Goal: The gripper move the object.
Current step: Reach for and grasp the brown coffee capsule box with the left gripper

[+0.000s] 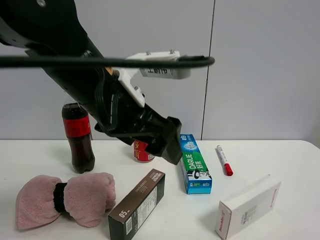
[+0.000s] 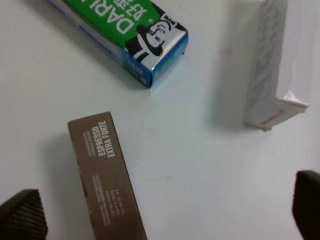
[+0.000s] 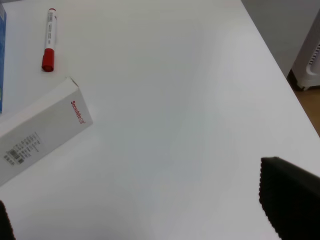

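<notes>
wall [image 1: 260,65]: pale grey panels, vertical seam | table [image 1: 285,155]: white | floor [image 3: 311,102]: brown

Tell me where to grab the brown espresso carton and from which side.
Come straight down with the left hand and close across the narrow width of the espresso carton, near mid-length. It lies lengthwise on the table with both long sides free there; the pink towel sits close only to the end marked 05.
</notes>
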`<control>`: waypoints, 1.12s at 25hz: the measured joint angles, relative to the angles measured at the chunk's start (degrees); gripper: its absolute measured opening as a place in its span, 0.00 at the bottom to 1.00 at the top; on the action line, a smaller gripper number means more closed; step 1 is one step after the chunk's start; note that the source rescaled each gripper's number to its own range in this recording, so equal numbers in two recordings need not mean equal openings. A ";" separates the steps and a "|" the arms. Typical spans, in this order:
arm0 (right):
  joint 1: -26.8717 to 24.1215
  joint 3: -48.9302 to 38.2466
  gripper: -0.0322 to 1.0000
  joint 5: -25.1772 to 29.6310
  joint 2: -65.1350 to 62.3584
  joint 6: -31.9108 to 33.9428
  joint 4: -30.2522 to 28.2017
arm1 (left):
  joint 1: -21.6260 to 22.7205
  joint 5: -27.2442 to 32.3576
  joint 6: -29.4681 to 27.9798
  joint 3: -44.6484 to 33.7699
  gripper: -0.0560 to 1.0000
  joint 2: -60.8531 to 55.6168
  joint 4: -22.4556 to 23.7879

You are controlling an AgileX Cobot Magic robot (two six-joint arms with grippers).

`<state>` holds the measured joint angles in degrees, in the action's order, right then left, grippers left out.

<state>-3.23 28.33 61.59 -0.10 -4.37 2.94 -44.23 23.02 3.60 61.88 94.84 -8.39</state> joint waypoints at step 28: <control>0.00 0.00 1.00 0.00 0.00 0.00 0.00 | 2.80 -6.36 -7.74 5.34 1.00 17.20 0.82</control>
<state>-3.23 28.33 61.59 -0.10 -4.37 2.94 -41.43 16.66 -4.14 67.22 112.05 -7.58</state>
